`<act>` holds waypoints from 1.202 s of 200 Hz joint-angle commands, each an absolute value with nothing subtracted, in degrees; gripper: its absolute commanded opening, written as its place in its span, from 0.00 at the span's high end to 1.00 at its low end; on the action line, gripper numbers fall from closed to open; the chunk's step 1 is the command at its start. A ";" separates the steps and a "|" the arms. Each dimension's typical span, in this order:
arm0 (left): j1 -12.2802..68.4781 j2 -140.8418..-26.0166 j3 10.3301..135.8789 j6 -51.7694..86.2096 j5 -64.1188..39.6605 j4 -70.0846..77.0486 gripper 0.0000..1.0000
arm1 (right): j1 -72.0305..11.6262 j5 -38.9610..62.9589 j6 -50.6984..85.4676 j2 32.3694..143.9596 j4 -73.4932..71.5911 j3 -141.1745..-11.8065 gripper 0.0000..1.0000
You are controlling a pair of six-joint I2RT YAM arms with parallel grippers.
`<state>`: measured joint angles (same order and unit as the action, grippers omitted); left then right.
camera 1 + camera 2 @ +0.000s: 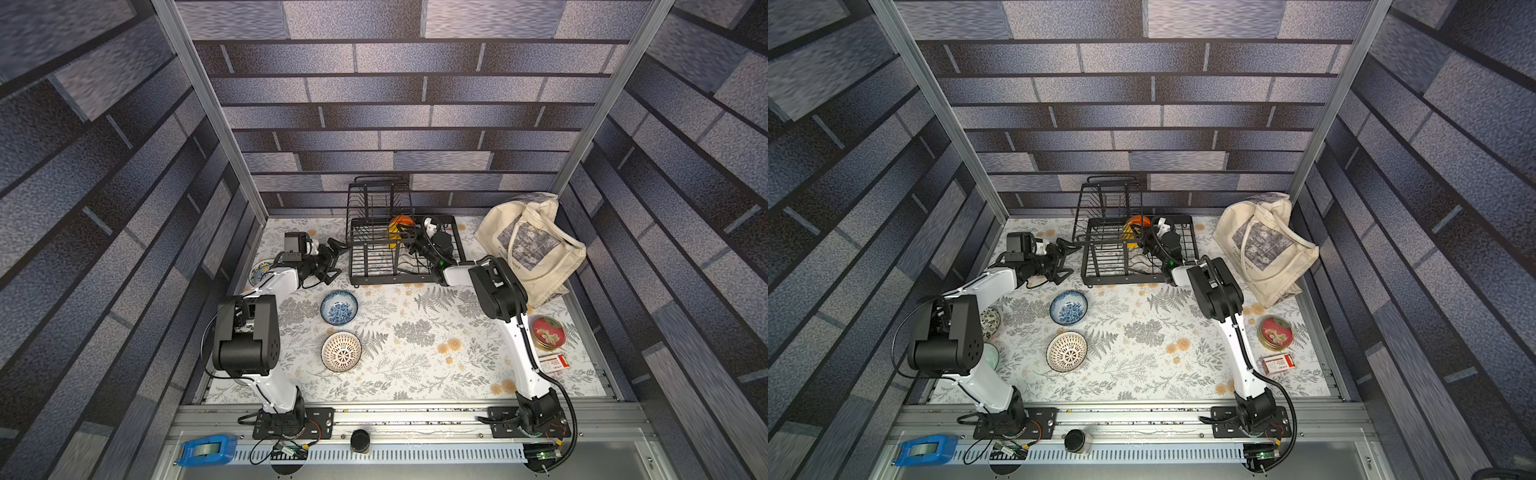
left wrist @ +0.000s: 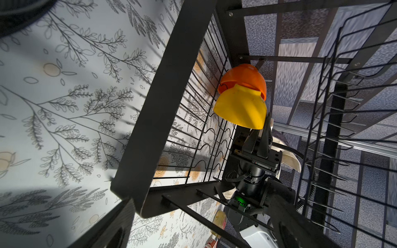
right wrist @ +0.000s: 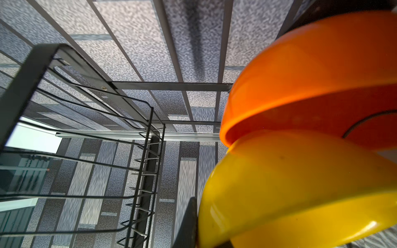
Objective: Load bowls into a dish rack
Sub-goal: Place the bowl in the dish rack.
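The black wire dish rack (image 1: 374, 279) stands at the back of the table. A glossy orange bowl (image 1: 402, 220) and a yellow bowl (image 1: 392, 239) stand on edge among its dividers. My right gripper (image 1: 409, 242) reaches into the rack and is shut on the yellow bowl's (image 2: 240, 109) rim; one finger (image 3: 189, 223) lies against its outer wall (image 3: 300, 193). My left gripper (image 1: 334, 259) hangs open and empty just left of the rack. On the table lie a blue-and-white floral bowl (image 1: 339, 307), a white lattice bowl (image 1: 341, 351) and a blue-yellow bowl (image 1: 259, 270). A dark leafy bowl (image 1: 990, 322) peeks out beside the left arm.
A cream tote bag (image 1: 532, 245) slumps right of the rack. A red round tin (image 1: 548, 331) and a small red-and-white box (image 1: 555, 362) lie at the right edge. A blue tape dispenser (image 1: 205, 451) and a black jar (image 1: 360, 440) sit on the front rail.
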<state>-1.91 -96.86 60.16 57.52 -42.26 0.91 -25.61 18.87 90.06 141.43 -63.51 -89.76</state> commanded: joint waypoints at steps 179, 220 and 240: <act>-2.11 -97.20 60.56 58.63 -43.99 1.19 0.00 | -26.53 10.30 97.58 139.89 -60.76 -86.28 0.91; -2.12 -97.16 60.52 58.67 -43.99 1.06 0.00 | -26.50 9.24 98.95 138.40 -59.34 -84.42 0.88; -2.12 -97.12 60.47 58.62 -43.97 1.09 0.00 | -26.47 8.81 99.12 137.60 -58.43 -83.65 0.86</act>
<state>-1.91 -96.88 60.16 58.57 -43.31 0.89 -26.04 10.31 98.59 139.70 -63.05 -85.65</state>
